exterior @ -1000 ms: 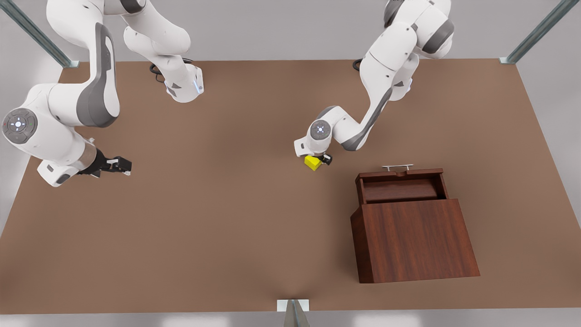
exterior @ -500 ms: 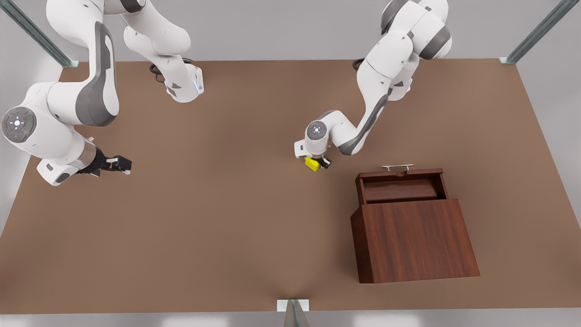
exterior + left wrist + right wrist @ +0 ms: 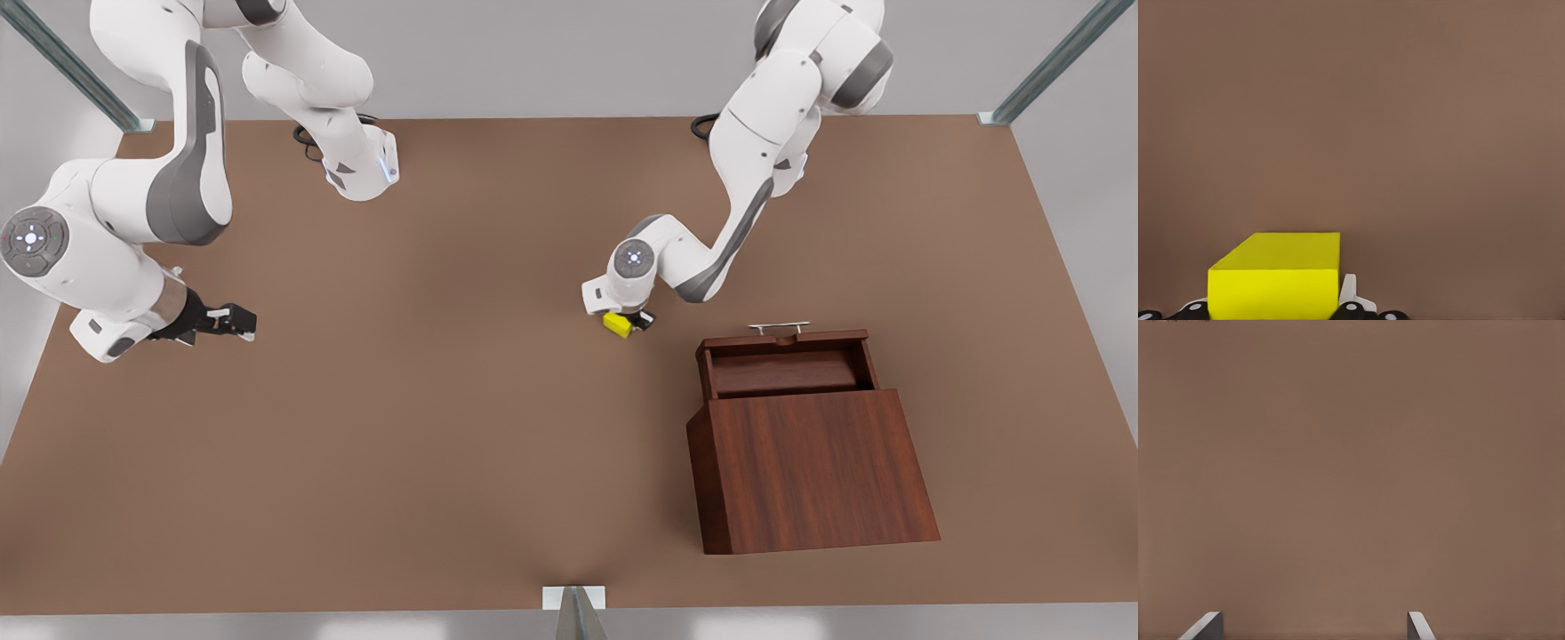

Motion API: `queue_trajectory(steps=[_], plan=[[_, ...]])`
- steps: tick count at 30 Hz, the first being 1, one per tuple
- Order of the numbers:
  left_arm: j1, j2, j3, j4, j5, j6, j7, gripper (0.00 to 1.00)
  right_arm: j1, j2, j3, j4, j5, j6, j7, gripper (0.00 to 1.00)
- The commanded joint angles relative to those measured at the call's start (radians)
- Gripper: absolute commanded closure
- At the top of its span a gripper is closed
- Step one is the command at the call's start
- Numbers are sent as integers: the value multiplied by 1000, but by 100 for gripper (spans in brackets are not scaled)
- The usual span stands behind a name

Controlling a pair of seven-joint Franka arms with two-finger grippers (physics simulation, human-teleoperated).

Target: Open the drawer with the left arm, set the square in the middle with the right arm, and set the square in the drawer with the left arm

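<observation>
Mahogany cabinet [image 3: 813, 471] is sitting with the drawer [image 3: 784, 364] already pulled out. The right gripper [image 3: 233, 321] is waiting, fingers spread, well apart. The left gripper [image 3: 633, 321] is pinching the square [image 3: 617, 324] at the middle [image 3: 498, 356]; drawer placement is remaining.

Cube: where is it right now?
The cube sits between the left gripper's jaws near the table's middle, just off the open drawer's corner toward the front view's left.

Grey walls [image 3: 551, 53] and metal struts [image 3: 1049, 67] frame the scene.
</observation>
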Motion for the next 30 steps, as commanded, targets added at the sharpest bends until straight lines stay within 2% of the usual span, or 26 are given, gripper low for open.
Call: queue_trajectory(steps=[1,3,5,8,10,11,13,16,21,29,30], plan=[[0,0,0,0,-46,0,2,39,0,0,0,-1,-2,0,0,0],[0,-31,0,6,-51,-39,-4,39,1,1,0,-1,0,0,2,0],[0,-112,17,44,-146,-143,-45,38,1,3,0,0,0,2,2,0],[0,-208,51,127,-153,-313,-290,38,1,3,0,0,-2,2,8,0],[0,-264,116,186,-176,-356,-545,38,3,5,0,0,-2,5,9,0],[15,-308,169,186,-204,-375,-590,38,3,5,0,0,-2,5,9,0],[136,-373,179,187,-202,-433,-576,38,3,5,2,0,-2,3,9,0],[253,-376,181,184,-193,-456,-451,37,1,3,0,2,0,2,9,0],[363,-344,186,149,-192,-441,-248,36,1,3,0,8,0,0,11,0],[434,-276,186,150,-172,-396,-96,34,1,5,0,8,-2,2,9,0],[434,-271,186,150,-172,-396,-94,28,1,5,0,8,-2,0,9,0]])
